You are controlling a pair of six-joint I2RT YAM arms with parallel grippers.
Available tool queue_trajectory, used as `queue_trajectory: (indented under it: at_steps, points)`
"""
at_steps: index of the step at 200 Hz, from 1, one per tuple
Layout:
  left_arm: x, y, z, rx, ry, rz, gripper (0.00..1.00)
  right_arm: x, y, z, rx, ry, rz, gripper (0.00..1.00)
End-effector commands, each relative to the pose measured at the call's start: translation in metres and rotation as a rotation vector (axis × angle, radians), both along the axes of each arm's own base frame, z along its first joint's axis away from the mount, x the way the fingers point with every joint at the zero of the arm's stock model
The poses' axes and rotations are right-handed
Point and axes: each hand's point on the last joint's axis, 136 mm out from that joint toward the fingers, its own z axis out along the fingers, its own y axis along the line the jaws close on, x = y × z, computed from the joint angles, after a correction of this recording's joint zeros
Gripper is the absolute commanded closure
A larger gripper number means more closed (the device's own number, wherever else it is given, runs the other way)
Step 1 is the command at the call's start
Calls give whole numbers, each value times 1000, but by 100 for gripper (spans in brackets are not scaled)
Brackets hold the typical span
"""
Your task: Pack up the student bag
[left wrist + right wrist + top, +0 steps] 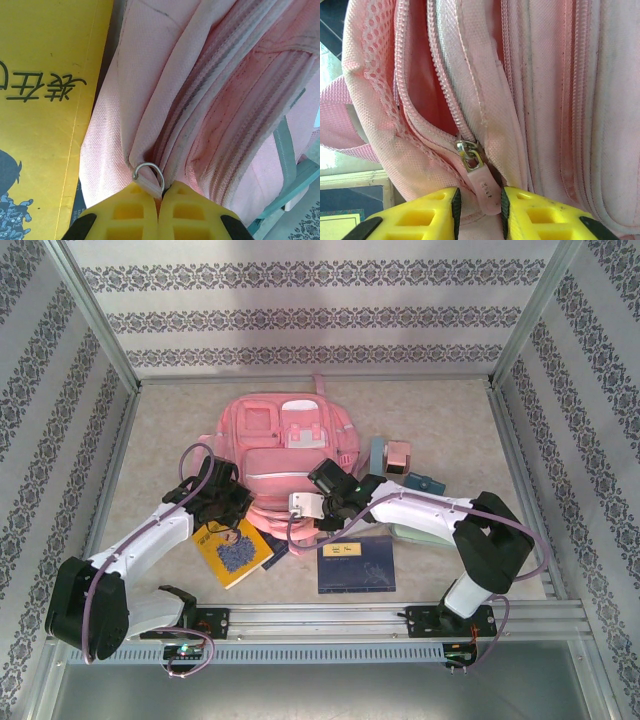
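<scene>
Student bag (pixel 270 430): large pink fabric backpack, laid flat at the middle of the table (pixel 160 440), zip pockets and clear-window pocket upward. Left gripper (pixel 159 197) was shut tight on the bag's pink fabric edge at a silver metal ring (pixel 150 186); right gripper (pixel 478 202) was held narrowly parted about a pink zip tab (pixel 484 186). Black Chinese characters were printed on a yellow book (pixel 232 552); a yellow label was borne by a blue book (pixel 356 565). Surface beige, speckled; walls (pixel 300 310) papered in grey floral bands.

High overview, both wrists close on bag (pixel 280 468)
</scene>
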Motion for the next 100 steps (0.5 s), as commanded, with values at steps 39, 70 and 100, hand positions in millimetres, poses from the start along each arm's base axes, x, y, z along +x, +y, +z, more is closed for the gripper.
queue_trajectory:
  at_steps: [39,70,100]
  points:
    - [4,-5,-1,-44,-17,-1,100,-1,39,-4,42,-16,52,67]
    - [4,-4,0,-45,-21,5,100,1,37,-15,-3,-22,41,90]
    - [7,-2,5,-37,-31,13,100,-4,25,-9,-19,-40,48,100]
